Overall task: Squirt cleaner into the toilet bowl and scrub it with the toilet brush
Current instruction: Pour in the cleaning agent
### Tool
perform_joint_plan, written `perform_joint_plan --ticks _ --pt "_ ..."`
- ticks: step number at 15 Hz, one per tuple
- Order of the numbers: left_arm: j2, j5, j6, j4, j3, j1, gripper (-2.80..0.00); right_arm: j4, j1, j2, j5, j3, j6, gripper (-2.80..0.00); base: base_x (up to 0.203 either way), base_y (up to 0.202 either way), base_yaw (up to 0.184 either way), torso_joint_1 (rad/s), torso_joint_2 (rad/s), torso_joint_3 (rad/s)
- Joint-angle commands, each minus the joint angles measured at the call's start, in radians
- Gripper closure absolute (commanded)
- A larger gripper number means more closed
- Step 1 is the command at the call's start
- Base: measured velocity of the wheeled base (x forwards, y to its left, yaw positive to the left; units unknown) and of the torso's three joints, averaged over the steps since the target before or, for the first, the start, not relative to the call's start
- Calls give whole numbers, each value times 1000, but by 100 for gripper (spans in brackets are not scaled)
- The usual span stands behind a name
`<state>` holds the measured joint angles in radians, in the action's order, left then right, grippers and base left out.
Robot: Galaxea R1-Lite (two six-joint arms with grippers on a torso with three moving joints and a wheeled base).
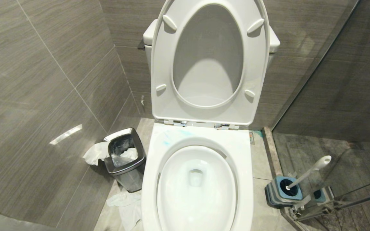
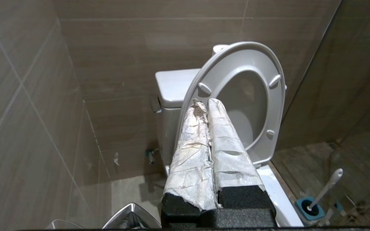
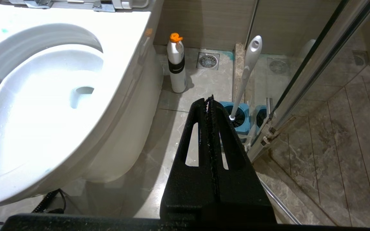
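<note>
The right gripper [image 3: 210, 99] is clenched empty over the floor; the left gripper [image 2: 207, 102] is clenched empty too, facing the raised seat. The bowl [image 1: 242, 192] sits at six o'clock, blue cleaner [image 1: 175, 134] smeared on its rim at eleven. The brush [image 1: 307, 173] stands in its holder [image 1: 276, 192] at four. Squirting looks done; next is probably grasping the handle.

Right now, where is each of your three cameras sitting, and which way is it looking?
Head view: high on the robot, looking down at the toilet bowl and raised seat; no arm shows.
Left wrist view: behind the shut, tape-wrapped left gripper, facing the tank and seat.
Right wrist view: behind the shut right gripper, aimed at the floor beside the bowl, toward a white bottle.
All three share the toilet brush in its holder.
</note>
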<state>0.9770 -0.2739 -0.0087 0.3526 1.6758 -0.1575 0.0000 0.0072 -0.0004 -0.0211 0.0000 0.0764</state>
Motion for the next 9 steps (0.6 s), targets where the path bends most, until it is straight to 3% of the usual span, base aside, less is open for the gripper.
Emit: perform_joint_plan --ticks 1,6,9 --pt "-53 -32 -4 1 4 73 0 0 0 0 0 0 0 0 0 0 0 0 0 0" --pt "-115 -36 -4 6 1 98 0 0 0 0 0 0 0 0 0 0 0 0 0 0" --pt "-190 -37 -2 68 -2 98 0 0 0 0 0 0 0 0 0 0 0 0 0 0"
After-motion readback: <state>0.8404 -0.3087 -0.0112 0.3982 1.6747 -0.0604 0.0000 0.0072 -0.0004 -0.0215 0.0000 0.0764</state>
